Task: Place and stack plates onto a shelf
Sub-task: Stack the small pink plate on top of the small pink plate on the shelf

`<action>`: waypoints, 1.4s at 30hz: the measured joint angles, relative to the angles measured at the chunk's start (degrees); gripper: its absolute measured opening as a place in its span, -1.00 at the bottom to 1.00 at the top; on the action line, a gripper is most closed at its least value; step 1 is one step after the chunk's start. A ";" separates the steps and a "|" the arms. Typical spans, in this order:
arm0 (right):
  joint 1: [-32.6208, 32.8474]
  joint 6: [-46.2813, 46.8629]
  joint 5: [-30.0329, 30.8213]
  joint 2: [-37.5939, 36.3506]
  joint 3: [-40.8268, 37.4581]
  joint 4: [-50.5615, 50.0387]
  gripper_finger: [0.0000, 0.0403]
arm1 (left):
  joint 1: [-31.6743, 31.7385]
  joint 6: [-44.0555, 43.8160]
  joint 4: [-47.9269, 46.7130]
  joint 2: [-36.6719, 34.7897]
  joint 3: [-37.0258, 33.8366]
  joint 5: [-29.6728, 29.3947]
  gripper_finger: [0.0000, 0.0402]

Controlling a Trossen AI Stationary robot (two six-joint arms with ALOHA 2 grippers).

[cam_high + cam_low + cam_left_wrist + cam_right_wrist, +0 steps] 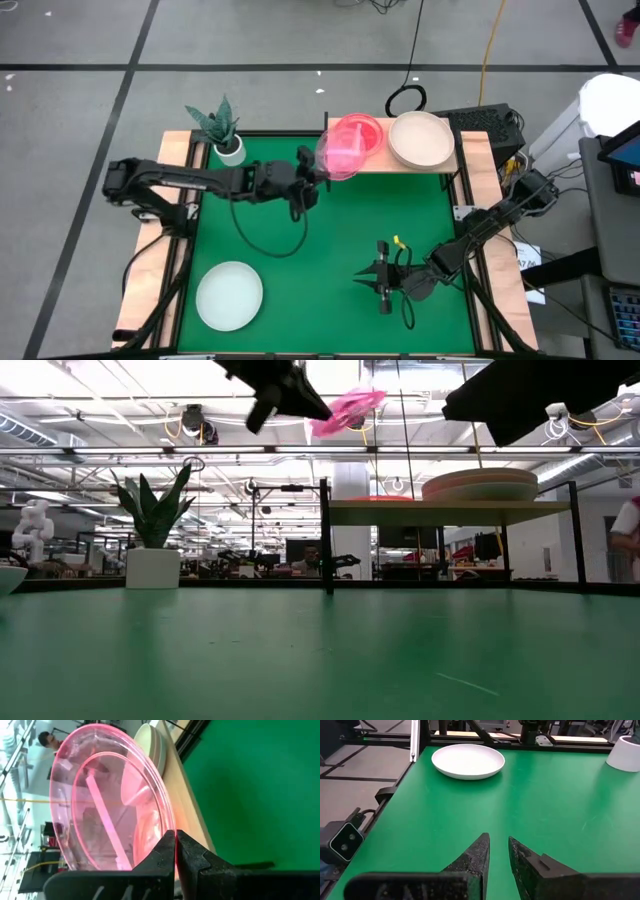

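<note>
My left gripper reaches from the table's left and is shut on a see-through magenta plate with a stick-like mark, high in the air by the shelf's left end. The light-wood shelf stands at the far edge. On it rest another magenta plate and a stack of beige plates. A pale plate lies flat on the green table, near left. My right gripper hovers at the near right, open with a narrow gap and nothing between its fingers. My left gripper pinches the magenta plate's rim between its two fingers, at the edge nearest the arm. The fingers come from the table's left, close to level. The plate is lifted clear, tilted, above the height of the shelf top.
A potted plant in a white pot stands at the far left corner. Wooden side strips run along the green table. Cables and a dark box lie beyond the shelf's right end. Bare green surface lies mid-table.
</note>
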 joint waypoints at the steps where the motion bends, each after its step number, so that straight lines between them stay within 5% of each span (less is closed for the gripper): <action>1: 0.02 -0.31 0.00 0.00 0.00 0.10 -0.73 | 0.79 0.67 1.14 0.73 0.00 1.01 -0.97; 12: 0.00 -4.28 -0.02 0.00 0.00 1.61 -0.73 | 7.94 -0.30 2.78 11.17 9.55 3.58 -0.97; 19: 0.55 -5.38 -0.17 0.00 0.00 1.09 -0.73 | 10.90 -5.64 -5.33 18.98 18.38 3.53 -0.97; 31: 2.92 -5.42 -0.25 -0.63 0.00 -0.88 -0.73 | 11.40 -7.88 -4.94 20.50 18.18 3.07 -0.97; 42: 3.37 -5.68 0.08 -1.85 0.00 -0.53 -0.73 | 11.77 -11.61 5.28 20.50 18.24 3.06 -0.97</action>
